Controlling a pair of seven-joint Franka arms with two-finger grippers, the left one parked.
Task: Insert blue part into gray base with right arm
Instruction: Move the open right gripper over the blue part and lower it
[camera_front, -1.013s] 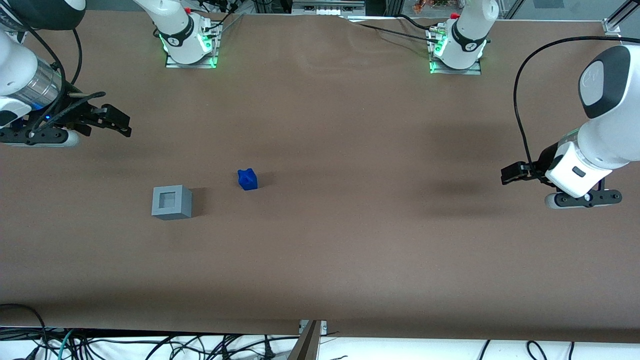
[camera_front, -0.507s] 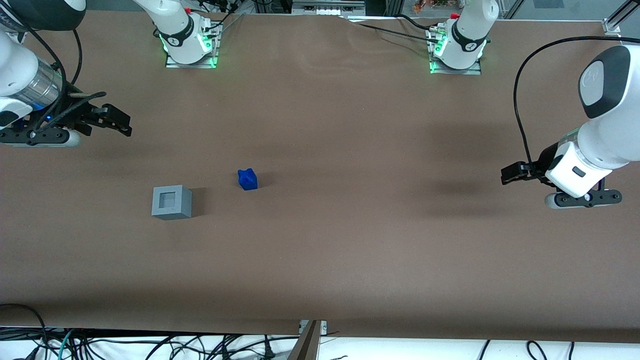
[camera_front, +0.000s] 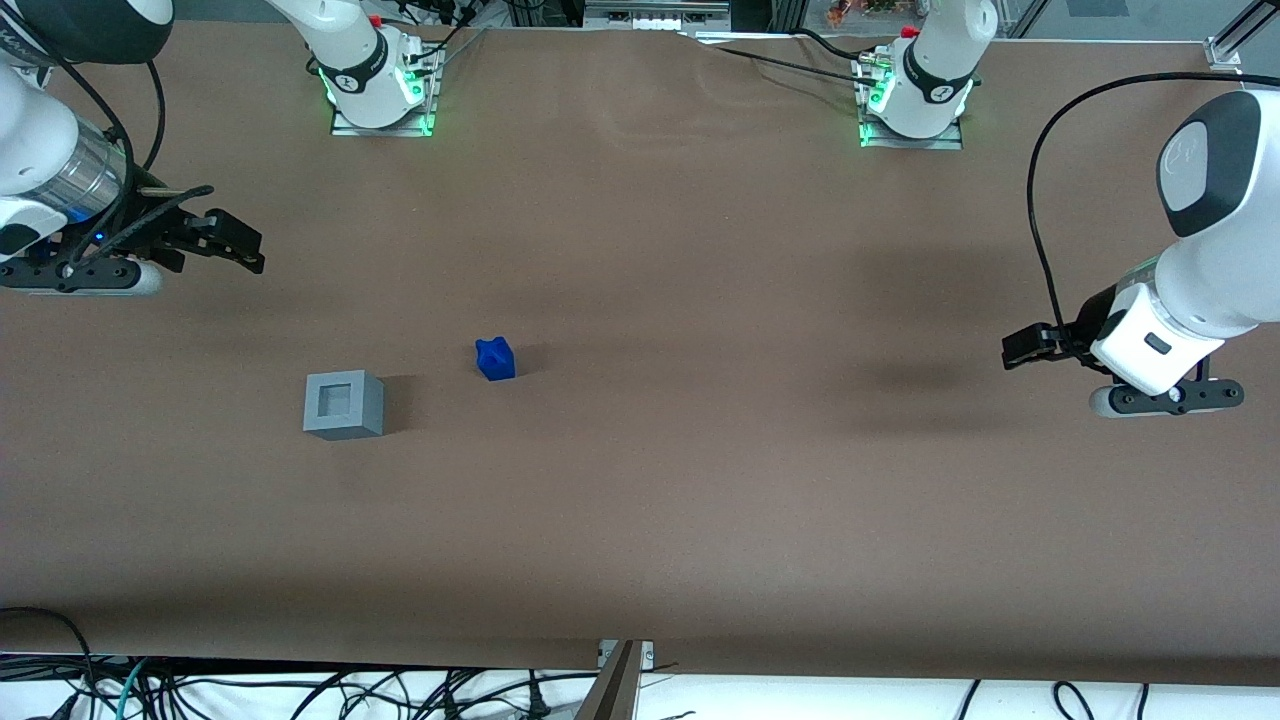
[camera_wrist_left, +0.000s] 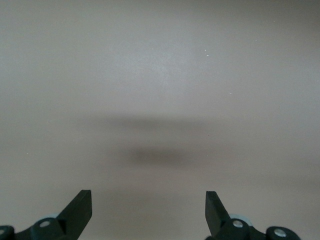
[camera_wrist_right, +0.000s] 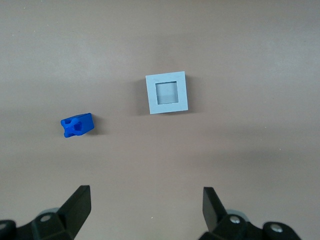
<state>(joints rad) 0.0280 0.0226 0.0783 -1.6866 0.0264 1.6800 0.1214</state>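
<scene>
Brown matte paper covers the long table (camera_front: 700, 500), and the two task pieces sit on it toward the working arm's end. The light gray cube-like base (camera_front: 343, 404) with a square recess in its top rests flat on the covering, its recess facing up and holding nothing. The small bright blue plastic part (camera_front: 495, 359) with its notched, lumpy top lies near the gray base but apart from it, a little farther from the front camera and more toward the middle of the table. The white right arm (camera_front: 45, 150) with its shiny silver wrist collar and looped black cables reaches in at the table's end, and its black two-finger gripper (camera_front: 240, 250) hangs above the covering, well apart from both pieces and farther from the front camera than either of them. In the right wrist view the gripper (camera_wrist_right: 145, 207) shows its fingers (camera_wrist_right: 80, 202) spread wide with nothing between them, while the gray base (camera_wrist_right: 167, 93) and the blue part (camera_wrist_right: 77, 125) both lie on the bare brown covering with a clear gap between them.
</scene>
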